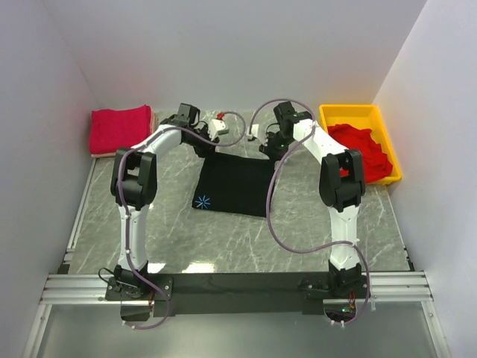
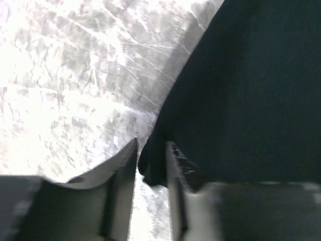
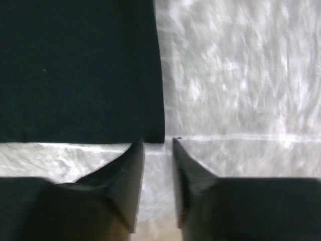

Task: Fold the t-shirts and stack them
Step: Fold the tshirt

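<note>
Left end effector (image 2: pixel 151 145), spread, straddles a corner of the black t-shirt (image 1: pixel 235 183) folded on the surface (image 1: pixel 156 224) (snag risk); right end effector (image 3: pixel 157 144) is spread, astride another corner. Retreating could drag either corner, undoing the fold.

Left arm (image 1: pixel 131 224) and right arm (image 1: pixel 341 224): white link shells, black joint housings. One mauve-grey cable (image 1: pixel 279 239) loops loosely along each. Black bases (image 1: pixel 138 286) bolted to aluminium rail (image 1: pixel 74 287). Left hand (image 2: pixel 151 145) and right hand (image 3: pixel 158 143): dark, wedge-shaped fingers (image 3: pixel 125 175).
</note>
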Tool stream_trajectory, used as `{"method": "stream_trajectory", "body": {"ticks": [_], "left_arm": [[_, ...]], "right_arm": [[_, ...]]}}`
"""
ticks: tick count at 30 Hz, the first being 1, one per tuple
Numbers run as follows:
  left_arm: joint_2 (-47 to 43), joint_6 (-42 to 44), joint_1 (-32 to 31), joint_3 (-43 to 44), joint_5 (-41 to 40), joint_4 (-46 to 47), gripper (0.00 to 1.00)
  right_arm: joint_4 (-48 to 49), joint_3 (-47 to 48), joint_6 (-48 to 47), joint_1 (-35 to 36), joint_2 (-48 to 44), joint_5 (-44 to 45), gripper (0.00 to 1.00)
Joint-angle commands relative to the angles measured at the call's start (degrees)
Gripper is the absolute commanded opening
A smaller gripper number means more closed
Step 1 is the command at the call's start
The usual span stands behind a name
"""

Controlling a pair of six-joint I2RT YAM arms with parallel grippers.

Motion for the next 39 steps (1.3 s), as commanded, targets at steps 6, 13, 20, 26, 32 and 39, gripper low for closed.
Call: {"method": "stream_trajectory", "body": {"ticks": [6,13,20,26,32,39], "left_arm": [[-7.22,-23.04,4.03,4.69,3.45,-1.13,0.43],[-12.6,-54.91,4.48,-8.76,11.8,9.15,0.43],[-6.1,-72.19,4.66,-14.31,19.03,26.02,0.3],[4.0,-73.79,6.59,-8.61,13.93,25.6,0.27],[7.8,-69.48,8.96,-4.46,14.79,22.78,0.33],[-10.69,-69.8,10.19,-16.02,20.24,26.01,0.42]], "right_arm": [[-6.56,14.36,23.18,-1.19,-3.34,-0.47,0.45],[-8.18,2.9,46.15,-1.19,-6.51,-21.65,0.33],[4.31,-5.32,56.62,-3.73,-3.54,-26.87,0.28],[8.62,1.97,59.52,-6.82,6.3,-22.75,0.28],[6.17,17.77,59.44,-7.43,16.33,-17.2,0.29],[1.69,18.27,55.57,-6.38,5.83,-20.6,0.36]]}}
